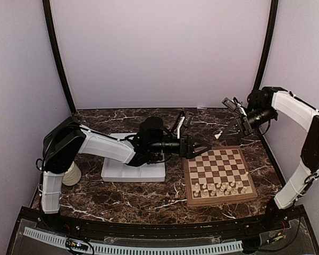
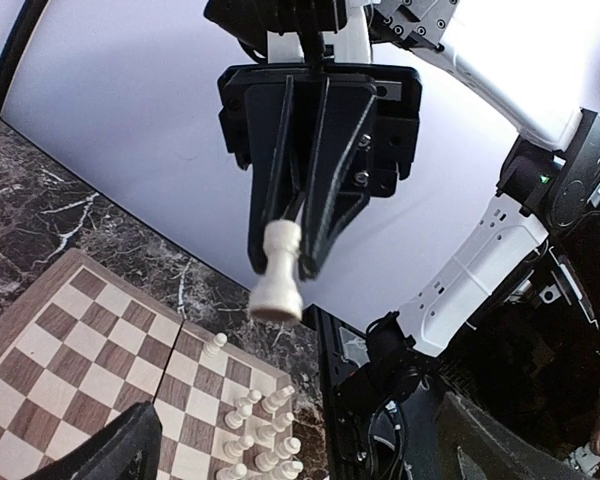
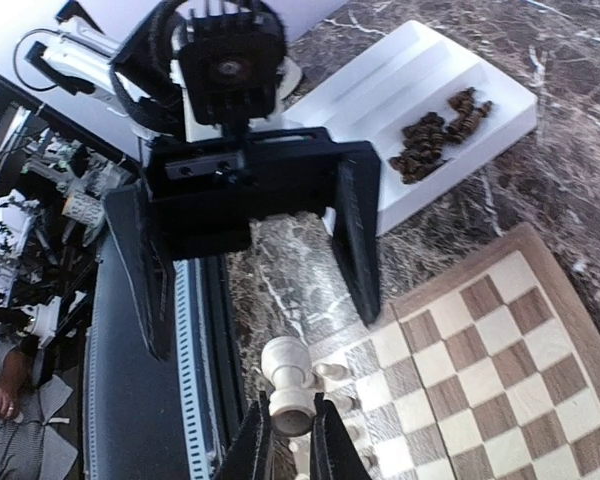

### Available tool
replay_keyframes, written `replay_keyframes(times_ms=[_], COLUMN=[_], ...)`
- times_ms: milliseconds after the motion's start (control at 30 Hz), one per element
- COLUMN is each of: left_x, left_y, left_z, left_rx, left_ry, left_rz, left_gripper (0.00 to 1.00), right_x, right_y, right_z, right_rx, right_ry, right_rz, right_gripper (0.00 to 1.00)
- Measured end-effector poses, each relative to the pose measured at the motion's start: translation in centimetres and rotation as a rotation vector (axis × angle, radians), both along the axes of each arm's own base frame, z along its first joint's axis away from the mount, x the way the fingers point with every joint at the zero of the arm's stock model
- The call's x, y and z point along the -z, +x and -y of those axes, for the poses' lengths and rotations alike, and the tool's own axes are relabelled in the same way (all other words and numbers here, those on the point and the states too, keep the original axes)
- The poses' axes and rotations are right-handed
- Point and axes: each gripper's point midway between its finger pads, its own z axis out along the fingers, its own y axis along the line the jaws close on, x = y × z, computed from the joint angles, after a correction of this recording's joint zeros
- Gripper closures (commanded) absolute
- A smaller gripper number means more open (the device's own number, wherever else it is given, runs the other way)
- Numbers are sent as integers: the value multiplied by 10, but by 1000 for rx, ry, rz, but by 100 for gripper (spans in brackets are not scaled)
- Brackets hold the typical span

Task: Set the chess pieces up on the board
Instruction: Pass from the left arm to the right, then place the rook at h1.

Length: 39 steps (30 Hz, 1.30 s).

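- My right gripper (image 3: pixel 288 415) is clenching a single cream-white chess piece (image 2: pixel 277 275), with both fingers pressing on it from either side.
- I am holding that piece up in the air, off the board and off the table, just in front of my left gripper (image 3: pixel 265 330).
- My left gripper is standing wide open and gripping nothing; its fingers (image 3: pixel 360 250) are flanking empty space and not touching the piece.
- The board (image 1: pixel 223 159) is lying flat on the marble table (image 1: pixel 149 199), to the right of my left arm.
- The other white pieces (image 1: pixel 220 187) are standing on the board's nearest rows, bar one farther up by the right edge, and its remaining checks are showing bare.
- The dark pieces (image 3: pixel 435 135) are lying heaped in one compartment of the white tray (image 1: pixel 133 171), which is sitting left of the board.
- A cream mug (image 1: pixel 72 174) is standing beside my left arm's base.
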Motion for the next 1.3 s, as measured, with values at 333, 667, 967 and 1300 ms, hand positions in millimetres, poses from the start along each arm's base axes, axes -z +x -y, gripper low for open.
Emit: replay_keyframes(times_ms=[333,667,967,1300], left_x=[-37,-66,-43,-44], left_y=[11,25,35,36], left_z=[-43,-77,-96,-101], left_rx=[-127,-272,-337,-352], left_ry=[61,136,244,251], left_rz=[143,296,299,302], left_gripper=[1,1,1,1], right_x=[26,102,154,168], right_y=[-11,-99,-131,-110], right_z=[98,147,150,152], right_rx=[137,-38,-244,-203], right_ry=[-355,-715,-847,-907], right_rz=[202,310,362,414], right_gripper=[96,94,94,93])
